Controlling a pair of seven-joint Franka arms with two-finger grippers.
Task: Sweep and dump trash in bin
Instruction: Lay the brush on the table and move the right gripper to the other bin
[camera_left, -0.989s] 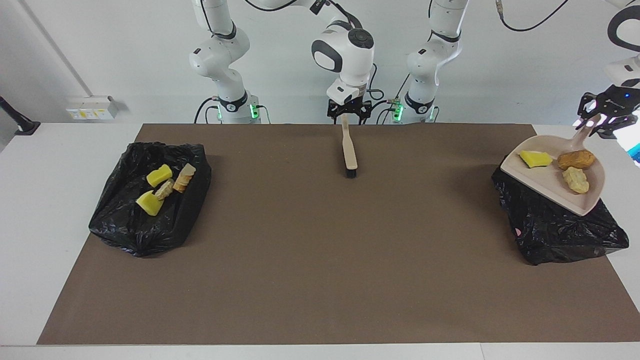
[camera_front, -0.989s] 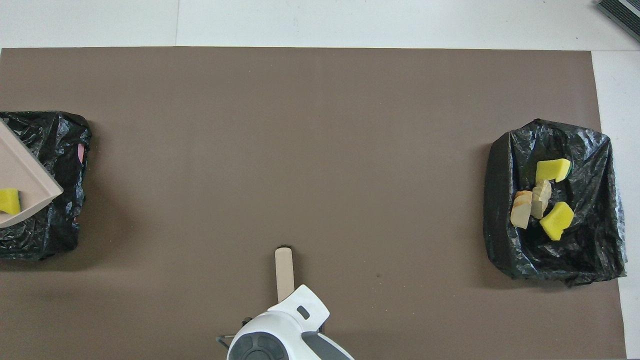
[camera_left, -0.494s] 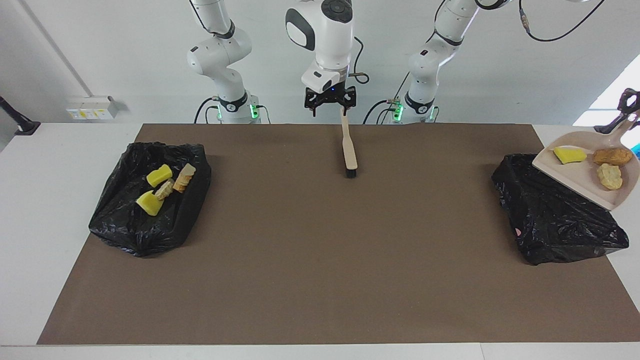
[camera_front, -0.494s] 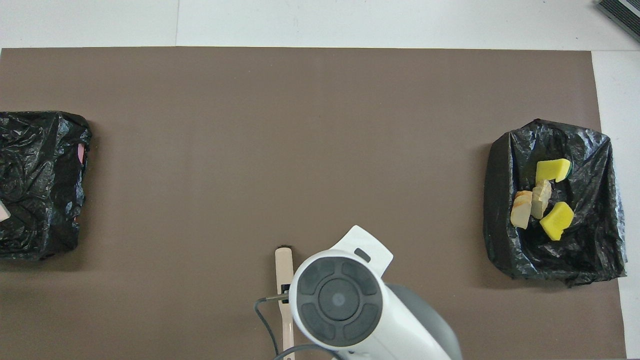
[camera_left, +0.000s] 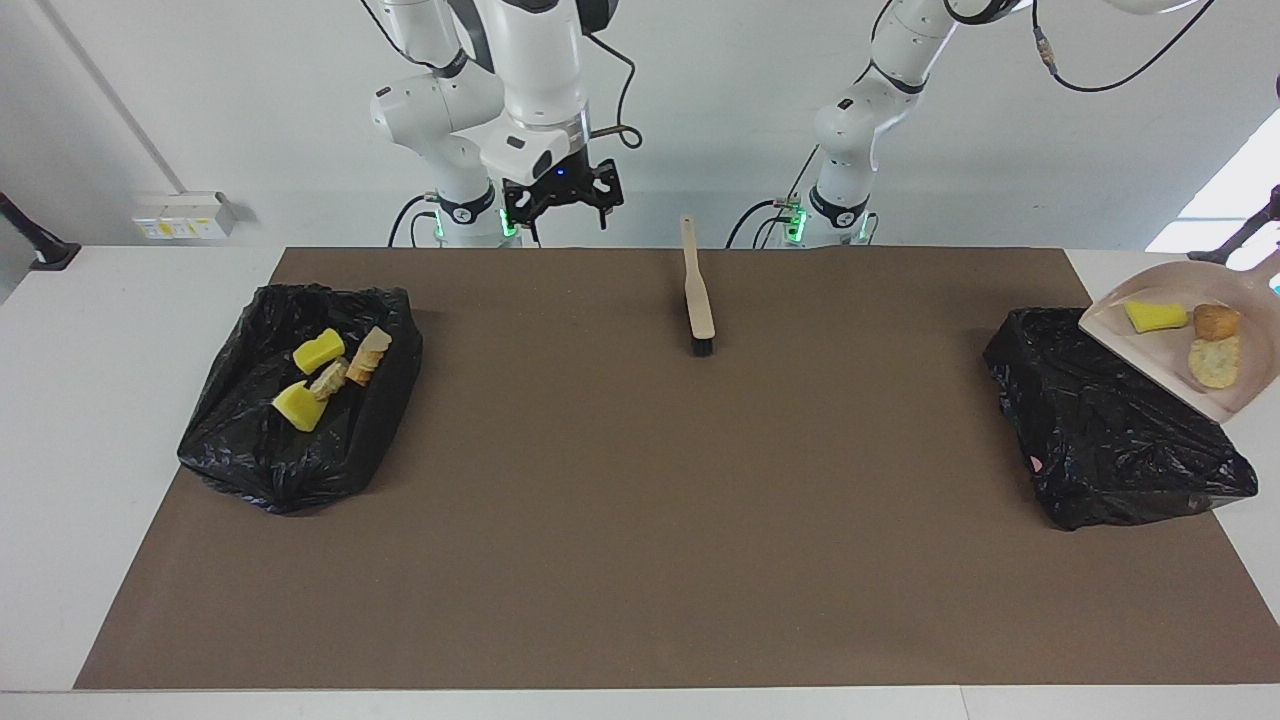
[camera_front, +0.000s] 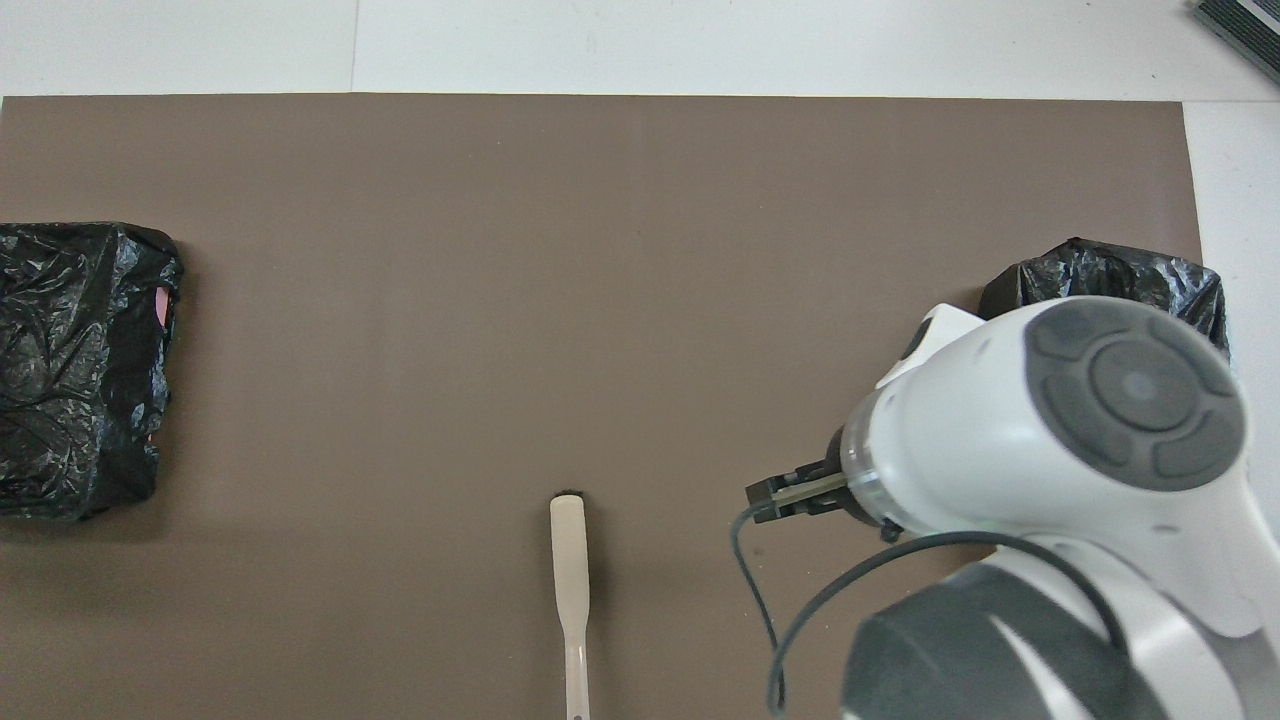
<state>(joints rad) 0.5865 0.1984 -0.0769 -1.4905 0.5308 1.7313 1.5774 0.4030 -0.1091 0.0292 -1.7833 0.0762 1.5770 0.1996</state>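
Note:
A beige dustpan (camera_left: 1165, 350) hangs tilted in the air over the end of the black-bagged bin (camera_left: 1110, 440) at the left arm's end of the table. On it lie three pieces of trash: a yellow sponge chunk (camera_left: 1155, 316), a brown lump (camera_left: 1216, 321) and a tan lump (camera_left: 1213, 362). My left gripper (camera_left: 1258, 232) holds the pan's handle; only a dark bit of it shows at the picture's edge. My right gripper (camera_left: 561, 203) hangs open and empty over the mat's edge by its own base. The brush (camera_left: 697, 290) lies alone on the mat.
A second black-bagged bin (camera_left: 290, 440) at the right arm's end holds several yellow and tan scraps. In the overhead view the right arm covers most of that bin (camera_front: 1100, 270); the brush (camera_front: 570, 560) and the other bin (camera_front: 70, 370) show. A brown mat (camera_left: 640, 520) covers the table.
My right gripper has moved away from the brush, risen and swung toward its own base. The dustpan has moved outward with its scraps, from over the bin toward the table's end.

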